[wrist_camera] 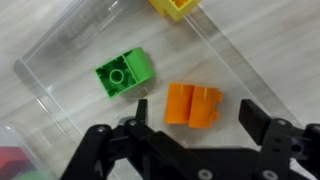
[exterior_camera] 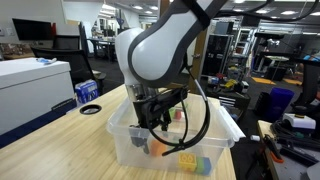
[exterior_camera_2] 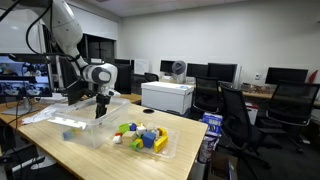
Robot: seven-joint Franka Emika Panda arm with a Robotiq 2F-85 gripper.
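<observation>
Hovering inside a clear bin [wrist_camera: 232,58], the gripper [wrist_camera: 175,128] has its 2 dark, matte metal fingers spread wide and grips nothing. In the wrist view the orange block [wrist_camera: 192,104] lies on the bin floor just at 12 o'clock from the gap between the fingers. It is glossy plastic, shaped like 2 rounded lobes side by side, and its long axis runs roughly from 9 to 3 o'clock with a slight tilt. A green block [wrist_camera: 124,74], squarish with 1 round tube in its open underside, sits near it at 10 o'clock, apart from it. A yellow block [wrist_camera: 175,6] at 12 o'clock is cut off by the frame edge. Pale wood grain of the table [exterior_camera: 55,150] shows through the transparent plastic. The first exterior view shows the orange block below the gripper, and in the second exterior view the fingers blur together.
</observation>
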